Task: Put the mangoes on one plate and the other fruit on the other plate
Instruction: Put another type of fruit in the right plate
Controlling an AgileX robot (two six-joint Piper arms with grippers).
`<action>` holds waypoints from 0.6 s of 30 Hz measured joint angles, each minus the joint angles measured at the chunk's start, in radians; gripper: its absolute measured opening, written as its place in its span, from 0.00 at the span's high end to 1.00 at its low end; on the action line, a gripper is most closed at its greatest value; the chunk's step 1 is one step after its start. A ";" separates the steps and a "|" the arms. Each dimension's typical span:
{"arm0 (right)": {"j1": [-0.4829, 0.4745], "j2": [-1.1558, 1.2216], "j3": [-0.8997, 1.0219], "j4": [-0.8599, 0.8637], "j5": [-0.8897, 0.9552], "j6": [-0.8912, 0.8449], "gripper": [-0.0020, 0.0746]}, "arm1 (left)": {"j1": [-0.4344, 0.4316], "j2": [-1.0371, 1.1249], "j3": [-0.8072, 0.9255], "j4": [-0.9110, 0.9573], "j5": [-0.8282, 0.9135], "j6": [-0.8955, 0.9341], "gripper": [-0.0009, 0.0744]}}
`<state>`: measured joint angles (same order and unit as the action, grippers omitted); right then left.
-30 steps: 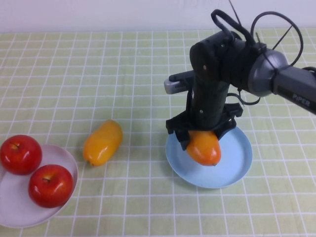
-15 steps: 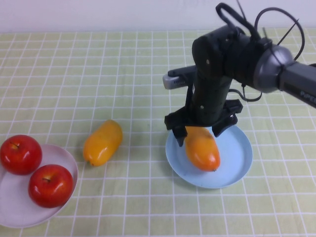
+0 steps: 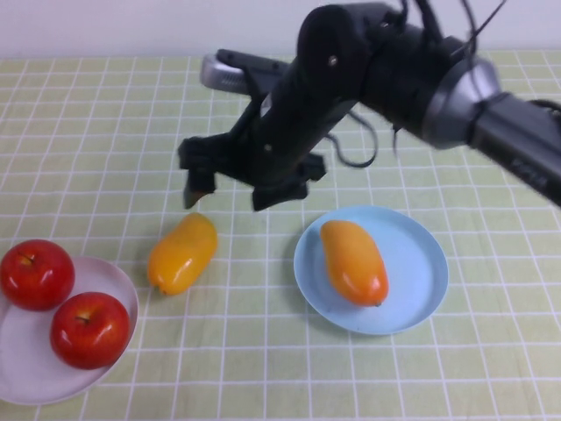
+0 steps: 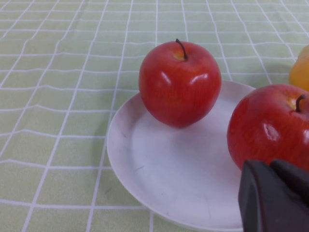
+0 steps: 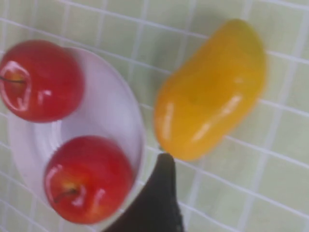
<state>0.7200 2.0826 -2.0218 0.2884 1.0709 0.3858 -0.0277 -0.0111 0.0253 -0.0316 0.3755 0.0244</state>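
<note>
On the light blue plate (image 3: 412,289), at 4 o'clock from the table's centre, lies the deeper orange mango (image 3: 353,261); the yellower mango (image 3: 181,253) rests on the cloth at 8 o'clock, beside the white plate (image 3: 17,368) holding two red apples (image 3: 36,274). The right gripper (image 3: 237,186) hovers at 12 o'clock of the yellower mango, fingers spread and empty. The left gripper (image 4: 275,198) sits by the white plate; its fingers are shut.
</note>
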 joint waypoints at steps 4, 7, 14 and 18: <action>0.019 0.089 -0.045 0.077 -0.046 0.021 0.11 | 0.000 0.000 0.000 0.000 0.000 0.000 0.99; 0.028 0.166 -0.101 0.097 -0.052 0.028 0.11 | 0.000 0.000 0.000 0.000 0.000 0.000 0.99; 0.036 0.293 -0.271 0.070 0.012 0.082 0.11 | 0.000 0.000 0.000 0.000 0.000 0.000 0.99; 0.037 0.342 -0.347 0.034 0.020 0.102 0.11 | 0.000 0.000 0.000 0.000 0.000 0.000 0.99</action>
<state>0.7572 2.4245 -2.3692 0.3221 1.0914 0.4879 -0.0277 -0.0111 0.0253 -0.0316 0.3755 0.0244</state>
